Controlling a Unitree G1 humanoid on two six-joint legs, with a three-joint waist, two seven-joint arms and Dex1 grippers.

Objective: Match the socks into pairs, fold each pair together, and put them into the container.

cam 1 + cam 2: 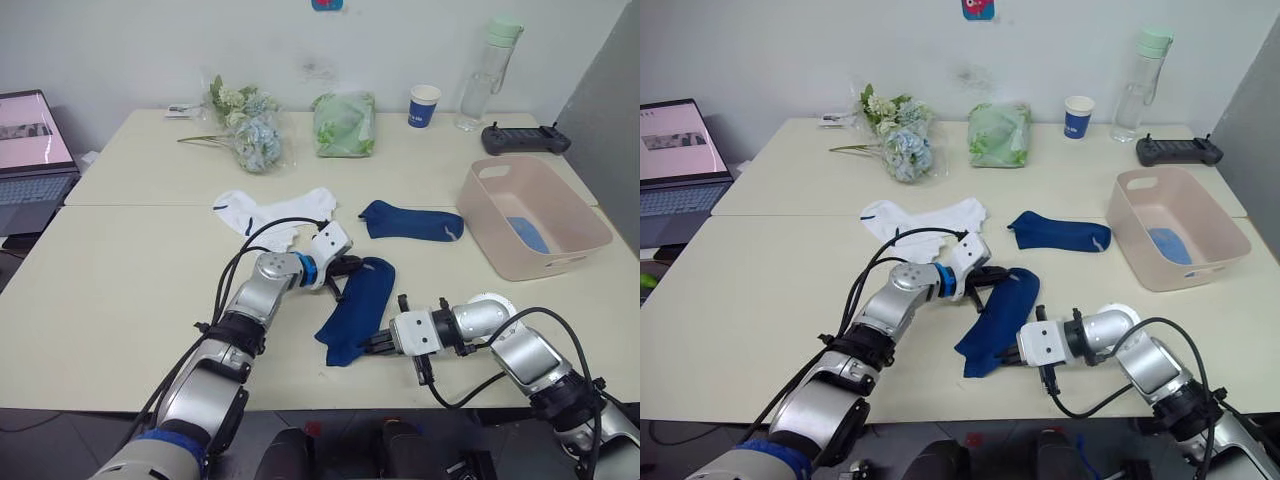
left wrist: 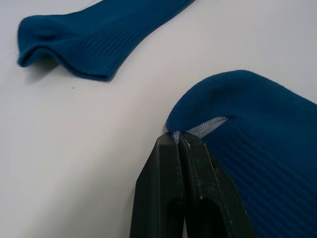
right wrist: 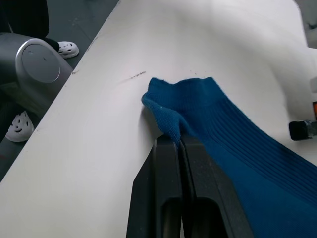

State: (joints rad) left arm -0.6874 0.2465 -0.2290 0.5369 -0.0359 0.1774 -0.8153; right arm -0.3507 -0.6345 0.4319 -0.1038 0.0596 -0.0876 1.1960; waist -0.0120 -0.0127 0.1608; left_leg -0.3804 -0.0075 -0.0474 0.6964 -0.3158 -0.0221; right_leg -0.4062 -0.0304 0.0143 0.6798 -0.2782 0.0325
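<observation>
- The right gripper (image 1: 378, 343), nearest the tabletop's (image 1: 120, 300) front edge, has its fingers pressed together on the open cuff end of the near navy sock (image 1: 357, 308); the right wrist view shows the knit pinched between them.
- The left gripper (image 1: 345, 266) holds the same sock's far end, its fingers closed on the pale toe seam.
- Judgement: with both ends held, the sock looks ready to be carried onto its mate. Raise both ends together so the knit hangs slack, not stretched, keep the pinch firm, and lay it flat and edge to edge on the other one before folding.
- The second navy sock (image 1: 412, 222) lies flat toward one o'clock from the held one, close by but apart, its length running across the tabletop.
- The two white socks (image 1: 278, 212) lie overlapped toward eleven o'clock, with small dark marks.
- The container (image 1: 534, 215) sits toward two o'clock near the right edge, with something light blue (image 1: 527, 234), probably the light blue pair, on its floor.
- Along the far side stand a flower bunch (image 1: 249, 128), a pale green bag (image 1: 345, 124), a blue-and-white paper cup (image 1: 424, 105), a clear bottle (image 1: 484, 75) and a black controller (image 1: 525, 138); a laptop (image 1: 32, 150) sits off at ten o'clock.
- The cup carries a white mark and the laptop screen a picture, but no writing or brand can be read anywhere.
</observation>
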